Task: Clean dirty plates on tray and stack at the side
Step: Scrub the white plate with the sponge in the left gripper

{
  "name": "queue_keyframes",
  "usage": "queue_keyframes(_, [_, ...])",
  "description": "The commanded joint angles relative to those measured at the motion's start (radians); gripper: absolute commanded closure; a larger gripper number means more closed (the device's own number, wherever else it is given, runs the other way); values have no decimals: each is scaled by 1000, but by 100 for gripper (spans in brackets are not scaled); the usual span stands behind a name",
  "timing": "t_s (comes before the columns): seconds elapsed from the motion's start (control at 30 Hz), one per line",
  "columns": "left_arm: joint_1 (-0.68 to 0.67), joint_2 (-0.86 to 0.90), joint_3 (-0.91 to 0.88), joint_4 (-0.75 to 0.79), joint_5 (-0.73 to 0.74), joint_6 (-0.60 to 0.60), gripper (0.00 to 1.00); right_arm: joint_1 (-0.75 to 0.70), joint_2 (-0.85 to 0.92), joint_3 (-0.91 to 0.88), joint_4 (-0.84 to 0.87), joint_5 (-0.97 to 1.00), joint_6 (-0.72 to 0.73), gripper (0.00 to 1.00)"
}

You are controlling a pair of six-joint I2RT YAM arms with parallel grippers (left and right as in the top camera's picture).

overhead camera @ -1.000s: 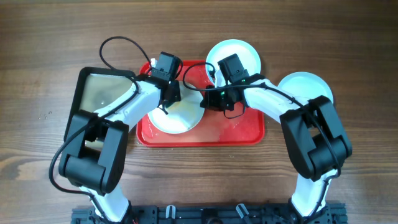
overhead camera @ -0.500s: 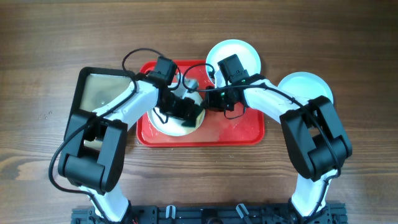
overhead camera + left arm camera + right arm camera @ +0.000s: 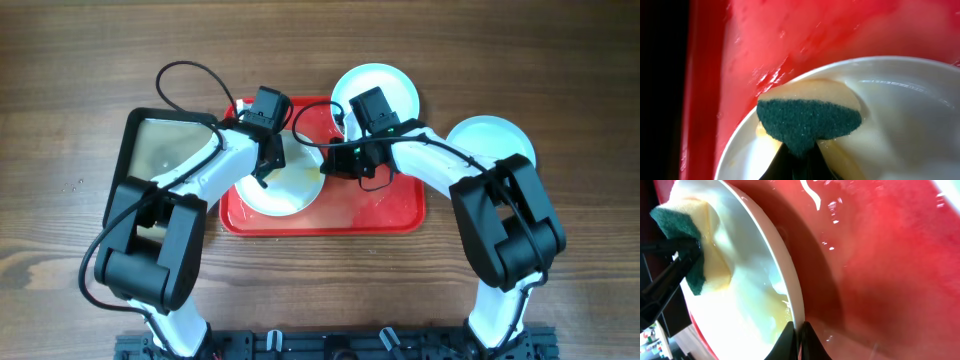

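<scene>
A pale plate [image 3: 292, 188] smeared with yellow lies on the red tray [image 3: 390, 212]. My left gripper [image 3: 268, 168] is shut on a green-and-yellow sponge [image 3: 810, 122] and presses it on the plate's [image 3: 910, 115] far left part, near the rim. My right gripper [image 3: 326, 166] is shut on the plate's right rim [image 3: 799, 325]. The sponge also shows in the right wrist view [image 3: 692, 245]. A second plate [image 3: 388, 86] lies at the tray's far edge. A third plate [image 3: 498, 140] lies on the table to the right.
A black-rimmed tray [image 3: 150, 150] stands left of the red tray, under my left arm. The red tray's floor [image 3: 880, 270] is wet and glossy. Wooden table lies all around.
My left gripper swept the sponge across the plate toward its right side and has come back to the far left part. My right gripper has kept its hold on the rim.
</scene>
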Motion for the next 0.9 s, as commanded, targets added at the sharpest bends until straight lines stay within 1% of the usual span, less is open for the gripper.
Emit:
queue_keyframes(0.0, [7,13,-17,-89,134,91,96,-5,6,5,1,-27,5,96])
queue_keyframes(0.07, [7,13,-17,-137,462,286,96,-5,7,5,2,-27,5,96])
queue_keyframes(0.13, [7,13,-17,-188,707,436,96,-5,6,5,2,-24,7,96])
queue_keyframes(0.2, [7,13,-17,-214,850,520,96,-5,7,5,2,-24,8,96])
queue_keyframes(0.23, [7,13,-17,-210,879,534,96,-5,7,5,2,-24,9,96])
queue_keyframes(0.27, [7,13,-17,-178,877,534,96,-5,7,5,2,-24,9,96])
queue_keyframes(0.33, [7,13,-17,-96,876,518,96,-5,6,5,2,-24,8,96])
queue_keyframes(0.37, [7,13,-17,-35,871,491,96,-5,7,5,2,-24,8,96])
queue_keyframes(0.43, [7,13,-17,67,816,420,96,-5,6,5,2,-24,8,96])
queue_keyframes(0.47, [7,13,-17,122,756,371,96,-5,7,5,2,-24,8,96])
queue_keyframes(0.53, [7,13,-17,203,604,283,96,-5,6,5,2,-24,8,96])
queue_keyframes(0.6, [7,13,-17,220,426,200,96,-5,7,5,2,-24,8,96])
queue_keyframes(0.63, [7,13,-17,209,317,146,96,-5,6,5,2,-24,8,96])
queue_keyframes(0.67, [7,13,-17,181,168,71,96,-5,7,5,2,-24,7,96])
queue_keyframes(0.7, [7,13,-17,154,74,18,96,-5,6,5,2,-24,7,96])
queue_keyframes(0.73, [7,13,-17,92,-81,-78,96,-5,6,5,2,-24,8,96])
queue_keyframes(0.77, [8,13,-17,52,-145,-117,96,-5,6,5,2,-24,8,96])
queue_keyframes(0.8, [8,13,-17,19,-179,-144,96,-5,6,5,2,-24,8,96])
queue_keyframes(0.87, [8,13,-17,-24,-188,-164,96,-5,6,5,2,-24,8,96])
